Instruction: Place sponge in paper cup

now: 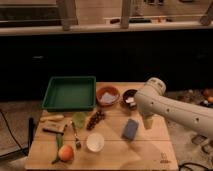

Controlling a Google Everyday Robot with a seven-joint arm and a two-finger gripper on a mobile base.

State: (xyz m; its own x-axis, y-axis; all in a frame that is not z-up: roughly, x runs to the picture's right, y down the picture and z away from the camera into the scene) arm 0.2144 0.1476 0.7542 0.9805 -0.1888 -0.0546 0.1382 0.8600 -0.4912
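The blue-grey sponge (131,129) lies flat on the wooden table (145,155), right of centre. The white paper cup (95,142) stands upright to its left, nearer the front edge, and looks empty. My gripper (148,123) hangs from the white arm (170,110), which reaches in from the right. It is just right of the sponge and well above the table, and holds nothing that I can see.
A green tray (70,92) sits at the back left. A reddish-brown bowl (108,95) and a dark bowl (131,98) stand behind the sponge. Grapes (96,119), a light-green cup (79,119), a fork (75,135), a brownish block (54,129), a banana (52,118) and an orange (65,152) lie at the left.
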